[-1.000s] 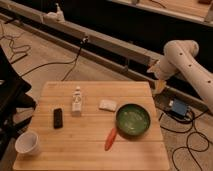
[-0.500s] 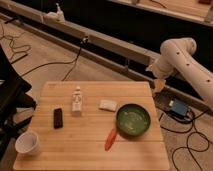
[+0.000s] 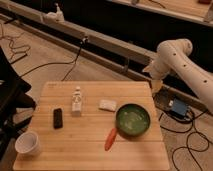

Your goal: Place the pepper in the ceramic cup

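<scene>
The orange-red pepper (image 3: 111, 139) lies on the wooden table (image 3: 90, 155), its upper end touching the lower left rim of the green bowl (image 3: 133, 120). The white ceramic cup (image 3: 27, 143) stands upright at the table's front left corner, far from the pepper. My gripper (image 3: 155, 85) hangs from the white arm (image 3: 175, 52) just beyond the table's far right corner, above floor level and away from both the pepper and the cup. It holds nothing that I can see.
A black phone-like slab (image 3: 58, 118), a small white bottle (image 3: 76, 100) and a white packet (image 3: 107, 105) lie across the table's middle. Cables and a blue box (image 3: 178, 108) are on the floor to the right. A dark chair stands at the left edge.
The arm has shifted slightly left, toward the table's far right corner. The objects on the table have not moved.
</scene>
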{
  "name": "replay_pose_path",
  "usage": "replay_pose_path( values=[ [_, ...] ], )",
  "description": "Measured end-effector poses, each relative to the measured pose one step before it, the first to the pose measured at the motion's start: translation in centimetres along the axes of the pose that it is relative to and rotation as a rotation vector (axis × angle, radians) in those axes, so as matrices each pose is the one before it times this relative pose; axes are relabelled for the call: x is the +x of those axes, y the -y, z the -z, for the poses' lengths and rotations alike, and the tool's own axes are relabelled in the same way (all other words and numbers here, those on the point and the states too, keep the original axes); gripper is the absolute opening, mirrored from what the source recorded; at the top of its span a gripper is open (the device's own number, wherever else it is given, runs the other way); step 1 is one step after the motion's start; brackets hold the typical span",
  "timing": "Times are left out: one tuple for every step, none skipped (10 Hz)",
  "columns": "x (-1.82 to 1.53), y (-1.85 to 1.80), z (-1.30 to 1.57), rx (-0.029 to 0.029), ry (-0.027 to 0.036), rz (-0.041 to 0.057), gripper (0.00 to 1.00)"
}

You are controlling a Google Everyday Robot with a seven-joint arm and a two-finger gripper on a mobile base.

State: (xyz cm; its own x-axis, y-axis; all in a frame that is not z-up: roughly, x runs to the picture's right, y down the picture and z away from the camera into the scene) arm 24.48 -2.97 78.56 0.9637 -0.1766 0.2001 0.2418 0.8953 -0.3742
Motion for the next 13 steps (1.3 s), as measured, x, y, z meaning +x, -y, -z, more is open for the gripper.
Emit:
replay_pose_path(
  values=[
    [-1.750,-0.200,-0.707,-0.00494,0.01050,0.05720,0.80],
    [-1.270,-0.128,-0.404,-0.00341,0.01349,0.03752,0.80],
    [-1.554,-0.198,-0.589,-0.00843,0.01843,0.04281,0.80],
    [-1.450,-0.359,-0.685,-0.01289,0.02088,0.03732,0.80],
    [-1.176,-0.743,-0.780,-0.02188,0.02051,0.02901,0.80],
    [-1.198,-0.789,-0.697,-0.02298,0.02340,0.02159,0.80],
    [-1.225,-0.708,-0.582,-0.02019,0.02332,0.01706,0.80],
    [-1.579,-0.789,-0.486,-0.01873,0.03680,0.01741,0.80],
    [-1.494,-1.061,-0.309,-0.02691,0.04108,0.02357,0.80],
    [-0.721,-0.580,-0.178,-0.01315,0.02192,0.01120,0.80],
    [0.012,-0.074,0.010,-0.00039,0.00086,-0.00050,0.80],
    [-0.044,0.043,-0.020,-0.00031,0.00020,0.00109,0.80],
    [-0.040,0.045,-0.021,-0.00015,0.00032,0.00092,0.80]
  ],
)
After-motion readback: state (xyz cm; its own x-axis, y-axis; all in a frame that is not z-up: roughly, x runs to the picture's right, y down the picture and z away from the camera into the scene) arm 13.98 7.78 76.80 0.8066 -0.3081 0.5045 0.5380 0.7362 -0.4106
